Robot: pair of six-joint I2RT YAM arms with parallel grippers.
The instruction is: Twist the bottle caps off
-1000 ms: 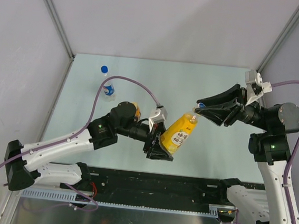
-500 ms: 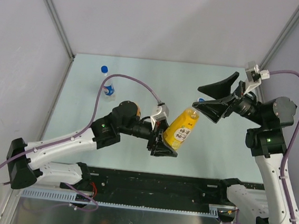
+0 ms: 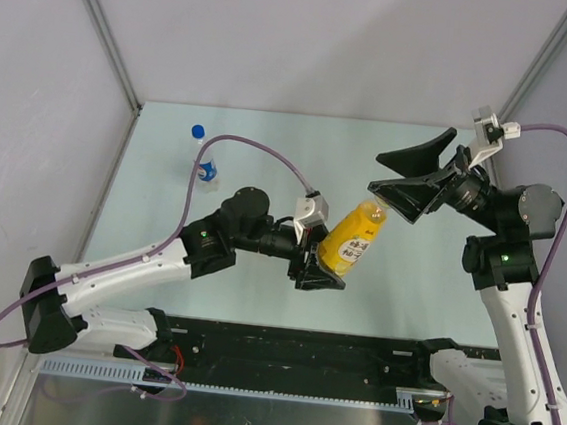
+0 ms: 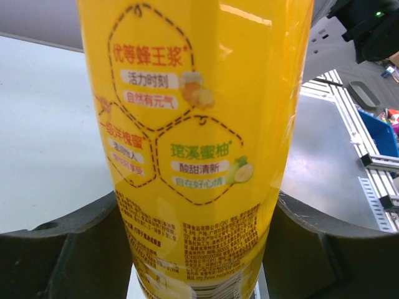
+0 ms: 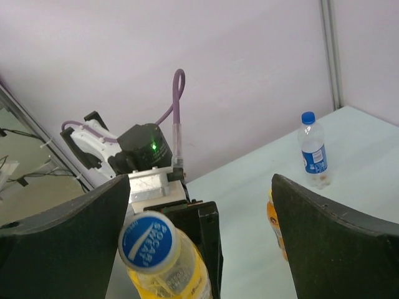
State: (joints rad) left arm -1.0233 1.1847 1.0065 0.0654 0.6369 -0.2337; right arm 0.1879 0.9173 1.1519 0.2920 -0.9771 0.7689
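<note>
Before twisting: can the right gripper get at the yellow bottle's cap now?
Probably yes. The right gripper is open, the cap shows between its fingers with nothing in the way, and the left gripper holds the bottle.

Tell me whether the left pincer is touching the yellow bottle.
Touching. The left wrist view shows the left pincer with both fingers pressed against the sides of the yellow bottle, with no gap on either side.

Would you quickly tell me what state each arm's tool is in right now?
Left tool: closed on the yellow juice bottle.
Right tool: open, holding nothing.
</note>
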